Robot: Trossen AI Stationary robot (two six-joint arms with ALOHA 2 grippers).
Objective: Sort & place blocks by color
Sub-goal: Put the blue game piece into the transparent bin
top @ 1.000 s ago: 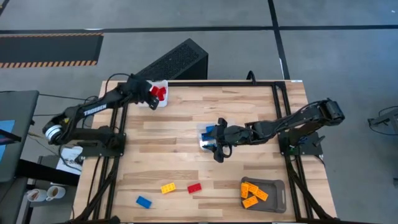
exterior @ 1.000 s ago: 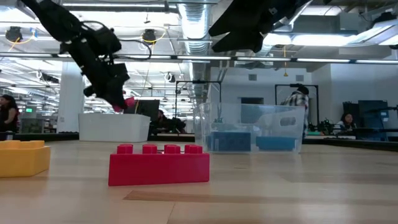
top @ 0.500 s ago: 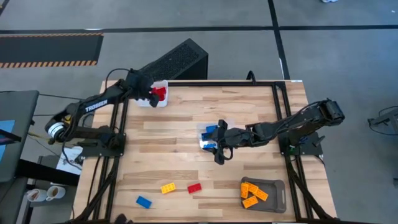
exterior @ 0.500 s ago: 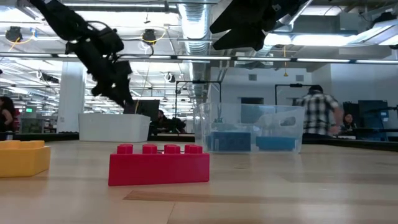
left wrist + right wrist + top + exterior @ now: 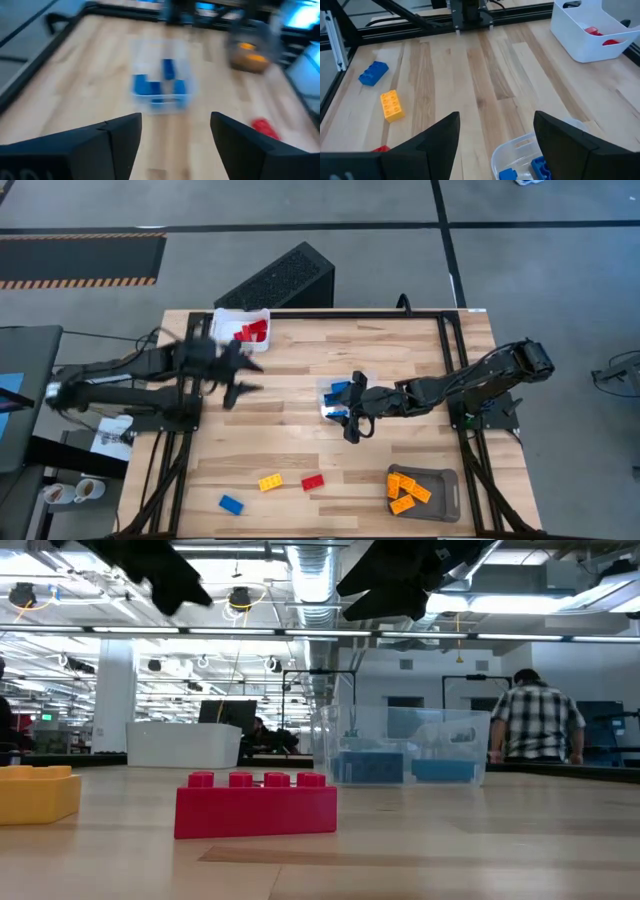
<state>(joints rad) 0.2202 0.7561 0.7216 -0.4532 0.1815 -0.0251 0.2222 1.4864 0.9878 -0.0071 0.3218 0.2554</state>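
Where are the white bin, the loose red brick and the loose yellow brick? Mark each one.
white bin (image 5: 222, 317): high view, on its bare floor beside the red bricks.
loose red brick (image 5: 313, 481): high view, on its studded top.
loose yellow brick (image 5: 270, 482): high view, on its studded top.

blocks (image 5: 276, 481) in three trays (image 5: 439, 477), three loose

Both arms matte black w/ slim jointed links & rounded joint housings. Left arm (image 5: 130, 367) has a white ring nr its base & thin black cable looping off it. Right arm (image 5: 470, 380) bulkier at the elbow housing. Each claw: two flat, wedge-shaped black fingers (image 5: 435, 145), plain faces, no markings visible.
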